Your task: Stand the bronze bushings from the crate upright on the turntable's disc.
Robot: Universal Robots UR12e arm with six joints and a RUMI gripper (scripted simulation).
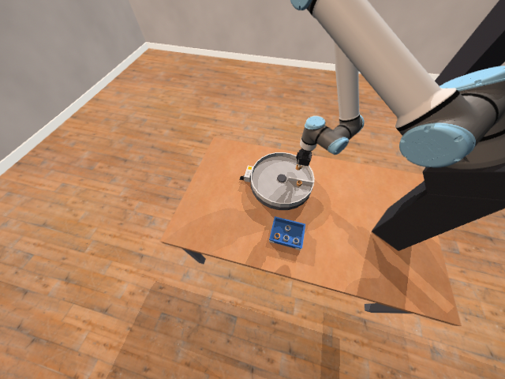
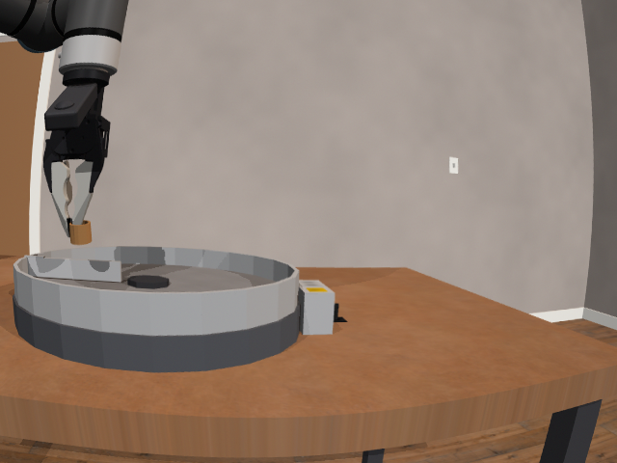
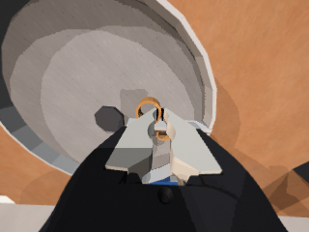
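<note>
My gripper [image 1: 299, 163] [image 2: 72, 223] [image 3: 159, 108] is shut on the wall of a bronze bushing [image 1: 297, 167] [image 2: 81, 232] [image 3: 148, 100], held roughly upright above the turntable's disc [image 1: 267, 185] [image 2: 214, 280] [image 3: 72, 72]. Another bronze bushing [image 1: 298, 185] [image 3: 162, 138] is on the disc beside the divider; it seems upright. The dark hub [image 1: 281, 178] [image 2: 148, 282] [image 3: 109, 118] is at the disc's centre. The blue crate [image 1: 286, 245] holds a bronze bushing [image 1: 277, 238] at its left and three steel bushings, one [image 1: 287, 230] behind the others. The crate is out of the exterior view.
A raised rim [image 1: 282, 204] [image 2: 174, 313] [image 3: 210, 82] surrounds the disc. A thin upright divider [image 1: 308, 181] [image 2: 74, 270] runs from near the hub to the rim. A small grey box [image 1: 247, 173] [image 2: 317, 313] with a yellow patch stands against the turntable's outer side.
</note>
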